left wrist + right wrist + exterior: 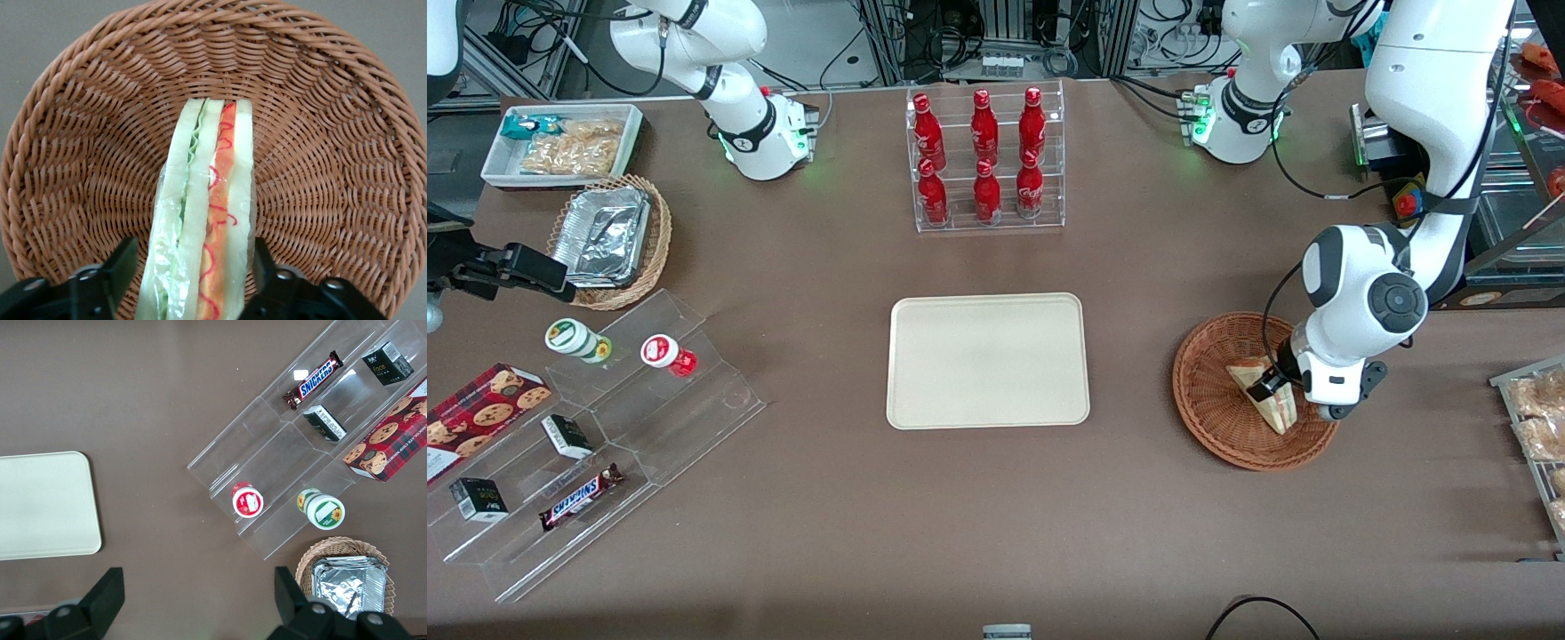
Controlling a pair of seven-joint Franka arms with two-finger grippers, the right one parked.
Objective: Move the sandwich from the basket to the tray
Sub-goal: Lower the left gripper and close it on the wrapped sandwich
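Note:
The sandwich (1267,397) is a pale bread wedge in clear wrap, lying in the reddish-brown wicker basket (1209,418) toward the working arm's end of the table. My left gripper (1279,388) is down in the basket over it. In the left wrist view the sandwich (207,220) shows its cut edge with green and red filling. It stands between the two dark fingers (113,273); my gripper (195,267) is open. One finger is at the wrap, and a narrow strip of basket (80,147) weave shows beside the other. The cream tray (987,360) lies bare at mid-table.
A clear rack of red bottles (985,160) stands farther from the front camera than the tray. Toward the parked arm's end are a tan basket of foil containers (609,236), a white snack bin (560,142) and a clear stepped stand (596,444). Bagged snacks (1538,418) lie near the basket.

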